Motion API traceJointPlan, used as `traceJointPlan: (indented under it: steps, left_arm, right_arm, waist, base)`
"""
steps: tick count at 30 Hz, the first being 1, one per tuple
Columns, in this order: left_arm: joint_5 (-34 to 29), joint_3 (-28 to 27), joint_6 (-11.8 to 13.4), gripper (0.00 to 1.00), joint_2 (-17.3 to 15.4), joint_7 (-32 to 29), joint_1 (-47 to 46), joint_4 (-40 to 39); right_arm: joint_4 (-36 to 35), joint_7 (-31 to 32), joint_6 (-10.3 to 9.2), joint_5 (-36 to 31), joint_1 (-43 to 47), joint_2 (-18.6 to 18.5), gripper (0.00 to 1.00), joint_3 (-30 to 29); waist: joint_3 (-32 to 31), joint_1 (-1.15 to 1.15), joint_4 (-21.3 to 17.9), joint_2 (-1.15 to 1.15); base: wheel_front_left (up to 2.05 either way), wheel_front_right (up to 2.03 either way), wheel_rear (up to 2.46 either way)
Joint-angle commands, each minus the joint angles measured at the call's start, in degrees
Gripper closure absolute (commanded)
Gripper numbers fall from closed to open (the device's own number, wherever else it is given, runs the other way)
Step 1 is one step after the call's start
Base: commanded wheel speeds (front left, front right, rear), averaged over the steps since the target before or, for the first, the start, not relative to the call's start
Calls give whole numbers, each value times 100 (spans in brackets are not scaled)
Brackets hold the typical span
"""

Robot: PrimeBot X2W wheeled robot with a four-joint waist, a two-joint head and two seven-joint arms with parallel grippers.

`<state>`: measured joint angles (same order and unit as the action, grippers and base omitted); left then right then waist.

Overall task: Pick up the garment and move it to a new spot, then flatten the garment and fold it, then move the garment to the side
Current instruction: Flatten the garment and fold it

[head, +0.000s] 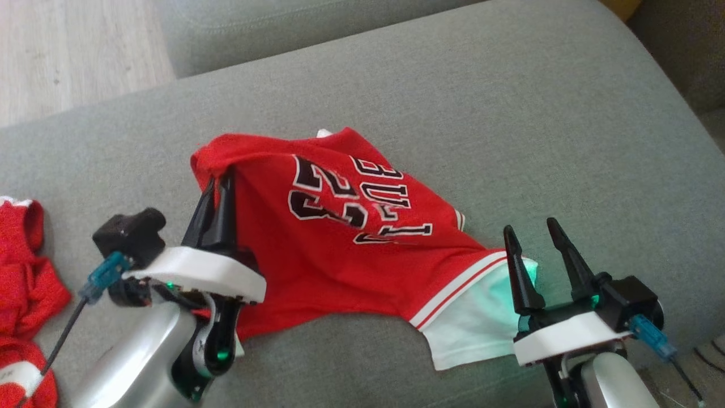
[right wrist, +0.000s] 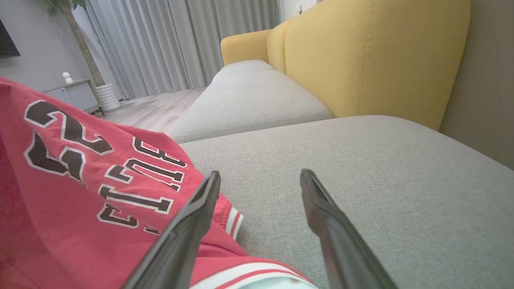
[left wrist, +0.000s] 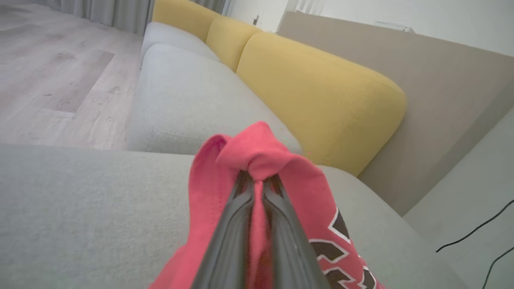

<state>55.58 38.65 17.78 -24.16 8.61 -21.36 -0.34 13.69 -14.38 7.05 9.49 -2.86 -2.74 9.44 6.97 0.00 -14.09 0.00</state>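
The jersey [head: 340, 266] is red, with black numerals and lettering edged in white, red-and-white striped trim, and a white inside. The sofa seat [head: 510, 113] is grey woven fabric and its back cushions [left wrist: 321, 88] are mustard yellow. A second garment [head: 22, 283] is red with white trim. The floor [left wrist: 48, 80] is pale wood-grain and the curtains [right wrist: 160, 44] are grey. The left hand [head: 221, 178] and the right hand [head: 531, 225] have black fingers on white bases.

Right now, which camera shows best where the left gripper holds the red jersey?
The left wrist view: close up, the left gripper is shut on a bunched fold of the red jersey. The head view shows that pinch from the side. The right wrist view gives the jersey's lettering and striped trim.
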Motion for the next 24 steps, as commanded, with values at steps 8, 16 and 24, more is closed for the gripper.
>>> traceJointPlan:
  steps: [8, 16, 24]
  left_arm:
    - [-79, -183, -15, 100, -334, -424, -725, 562]
    - [-135, 46, -577, 0, -103, -496, -1258, 2501]
    - [-43, -29, -814, 0, -80, -146, -1082, 2941]
  right_arm:
    - [-160, -62, 44, -10, -359, -14, 0, 352]
    - [-125, -62, 44, 24, -364, -14, 0, 364]
    - [-159, -62, 44, 29, -190, -14, 0, 215]
  waist:
    - [327, 0, -185, 0]
    - [326, 0, -388, 0]
    - [165, 0, -220, 0]
  base:
    - [0, 0, 0]
    - [0, 0, 0]
    - [0, 0, 0]
